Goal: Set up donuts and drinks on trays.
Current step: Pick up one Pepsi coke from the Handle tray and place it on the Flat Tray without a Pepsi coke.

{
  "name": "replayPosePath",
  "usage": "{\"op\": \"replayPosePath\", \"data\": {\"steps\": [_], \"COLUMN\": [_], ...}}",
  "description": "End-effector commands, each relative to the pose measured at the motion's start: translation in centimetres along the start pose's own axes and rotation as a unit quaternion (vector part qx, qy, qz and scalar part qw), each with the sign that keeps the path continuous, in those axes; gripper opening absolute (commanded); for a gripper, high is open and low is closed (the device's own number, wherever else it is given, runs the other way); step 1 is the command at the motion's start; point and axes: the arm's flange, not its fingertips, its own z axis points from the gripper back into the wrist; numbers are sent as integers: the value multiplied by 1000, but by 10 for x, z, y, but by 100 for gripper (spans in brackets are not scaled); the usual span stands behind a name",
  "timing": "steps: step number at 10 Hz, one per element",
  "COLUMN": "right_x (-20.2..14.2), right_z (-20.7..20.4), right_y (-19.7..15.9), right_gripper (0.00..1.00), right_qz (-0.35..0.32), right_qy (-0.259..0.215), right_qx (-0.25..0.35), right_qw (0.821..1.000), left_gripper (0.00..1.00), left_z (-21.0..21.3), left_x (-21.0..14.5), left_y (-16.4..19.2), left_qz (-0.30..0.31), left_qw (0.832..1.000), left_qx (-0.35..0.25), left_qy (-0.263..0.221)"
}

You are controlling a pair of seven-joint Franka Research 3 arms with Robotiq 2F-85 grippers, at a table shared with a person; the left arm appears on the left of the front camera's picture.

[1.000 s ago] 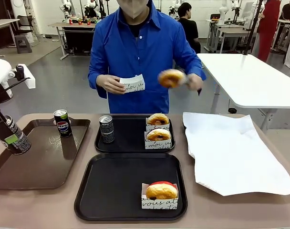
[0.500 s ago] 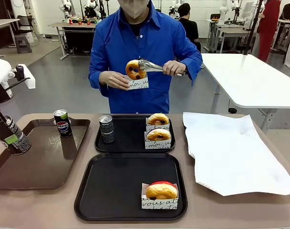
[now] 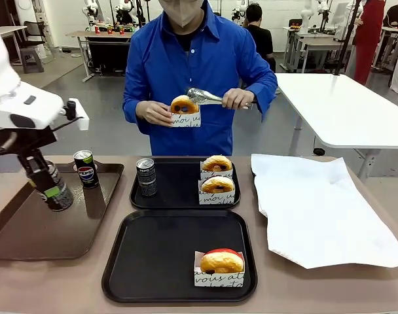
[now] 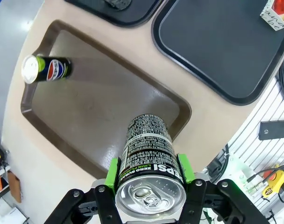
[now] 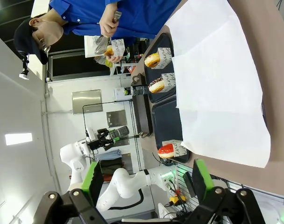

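My left hand (image 4: 150,173) grips a dark can (image 4: 149,158) by its sides, held above the brown tray (image 3: 29,229), where a second can (image 3: 86,169) stands at the far end. My right hand (image 5: 146,179) hangs open beside the counter (image 3: 356,288). A grey-patterned can (image 3: 146,176) and two donuts (image 3: 217,163) sit on the far black tray (image 3: 179,196); one red-iced donut (image 3: 221,260) sits on the near tray (image 3: 160,261). The person tongs another donut (image 3: 184,104) into a paper holder (image 3: 186,119).
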Motion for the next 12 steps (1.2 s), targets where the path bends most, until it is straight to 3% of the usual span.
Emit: {"op": "replayPosePath", "data": {"steps": [1, 12], "right_x": [0, 0], "right_z": [-1, -1], "right_y": [0, 0], "right_gripper": [100, 100], "right_qz": [3, 3], "right_qy": [-4, -4], "right_qx": [11, 11], "right_qw": [1000, 1000], "left_gripper": [58, 58], "left_z": [-1, -59], "left_x": [20, 47], "left_y": [-1, -52], "left_qz": [-9, -68], "left_qw": [1000, 995], "left_qx": [-11, -72], "left_qy": [-4, 25]}}
